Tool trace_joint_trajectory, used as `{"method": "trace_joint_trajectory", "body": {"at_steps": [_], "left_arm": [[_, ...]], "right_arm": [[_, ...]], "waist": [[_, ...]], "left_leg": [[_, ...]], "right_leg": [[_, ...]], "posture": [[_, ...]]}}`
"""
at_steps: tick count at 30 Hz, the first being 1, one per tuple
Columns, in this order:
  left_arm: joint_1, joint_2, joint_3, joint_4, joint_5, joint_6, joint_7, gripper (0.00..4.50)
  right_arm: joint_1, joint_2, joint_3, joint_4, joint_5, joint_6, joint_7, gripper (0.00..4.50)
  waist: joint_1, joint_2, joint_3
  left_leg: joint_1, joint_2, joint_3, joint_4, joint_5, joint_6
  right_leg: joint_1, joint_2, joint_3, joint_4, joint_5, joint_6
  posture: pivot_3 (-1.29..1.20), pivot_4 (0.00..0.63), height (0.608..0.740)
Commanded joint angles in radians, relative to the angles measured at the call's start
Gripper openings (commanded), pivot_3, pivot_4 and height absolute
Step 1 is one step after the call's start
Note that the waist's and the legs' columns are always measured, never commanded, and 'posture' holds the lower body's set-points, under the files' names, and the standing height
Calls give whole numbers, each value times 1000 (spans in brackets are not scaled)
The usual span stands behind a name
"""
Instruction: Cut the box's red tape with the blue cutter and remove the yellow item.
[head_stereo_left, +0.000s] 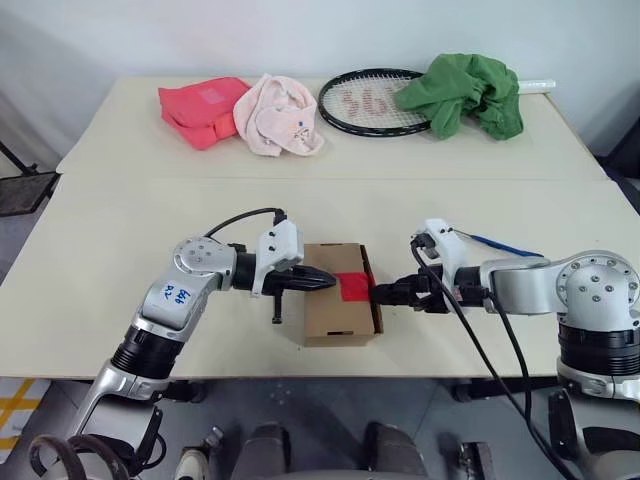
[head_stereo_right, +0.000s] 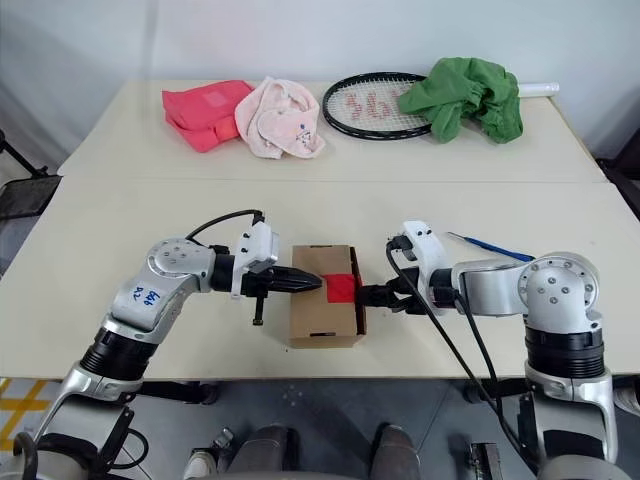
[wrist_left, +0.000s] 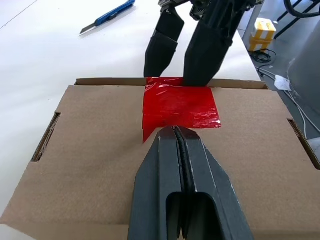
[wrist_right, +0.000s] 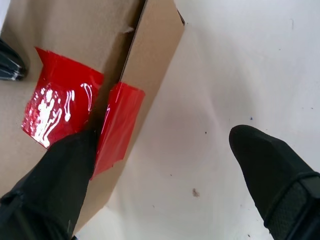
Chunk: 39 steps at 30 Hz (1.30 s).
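The brown cardboard box (head_stereo_left: 330, 310) sits closed near the table's front edge, between my two grippers. The red tape (head_stereo_left: 354, 287) lies across the lid's right edge, one part on the lid (wrist_left: 180, 106) and one on the side wall (wrist_right: 117, 120). My left gripper (head_stereo_left: 326, 283) is shut, its tip (wrist_left: 175, 131) resting on the lid just left of the tape. My right gripper (head_stereo_left: 384, 293) stands open at the box's right edge; one finger (wrist_right: 65, 175) touches the tape and the other hangs over bare table. The blue cutter (head_stereo_left: 503, 246) lies on the table behind my right arm. The yellow item is not in view.
Along the table's far edge lie a pink-red pouch (head_stereo_left: 198, 112), a pale pink cloth (head_stereo_left: 280, 118), a black racket (head_stereo_left: 368, 102) and a green cloth (head_stereo_left: 468, 92). The table's front edge (head_stereo_left: 300, 376) runs just behind the box toward me.
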Motion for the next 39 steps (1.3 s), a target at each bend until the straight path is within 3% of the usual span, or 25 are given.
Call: {"method": "trace_joint_trajectory", "body": {"at_steps": [1, 6, 13, 16, 20, 27, 39], "left_arm": [[27, 29, -30, 3, 30, 27, -9, 0], [37, 32, -38, -1, 27, 37, -9, 0], [29, 22, -39, 5, 27, 22, -8, 0], [20, 19, -29, 5, 21, 2, -14, 0], [12, 21, -27, 9, 18, -7, -22, 0], [4, 19, -28, 21, 24, -17, -28, 0], [13, 28, -29, 5, 23, -5, -27, 0]], "right_arm": [[7, -65, 20, -27, -70, 19, 14, 4480], [20, -147, 65, -85, -178, -8, 102, 4480], [38, -123, 10, -94, -235, -22, 201, 4480], [24, -110, -108, -8, -168, 12, 255, 4480], [13, -121, -145, 137, -78, 19, 277, 4480], [-39, -71, -87, 306, -61, 19, 254, 4480], [-22, 9, -43, 359, 14, 19, 249, 4480]], "waist": [[2, 0, 0], [1, 0, 0], [0, 0, 0], [2, 0, 0], [1, 0, 0], [-2, 0, 0], [-2, 0, 0]], "left_leg": [[0, 0, 0, 0, 0, 0], [0, 0, 0, 0, 0, 1], [0, 0, 0, 0, 0, 1], [0, 0, 0, 0, 0, 1], [0, 0, 0, 1, 0, 1], [0, 0, 1, 0, 0, 1], [0, 0, 1, 0, 0, 1]], "right_leg": [[0, 0, 0, 0, 0, 0], [1, 0, 0, -1, 0, 0], [1, 0, 0, -1, 0, 0], [1, 0, 0, -1, 0, 0], [1, 0, 0, -2, 0, 0], [1, 0, 0, -2, 0, 0], [1, 0, 0, -1, 0, 0]], "posture": [[0, 150, 740], [0, 150, 740], [0, 150, 740], [0, 150, 740], [0, 150, 740], [0, 150, 740], [0, 150, 740]]}}
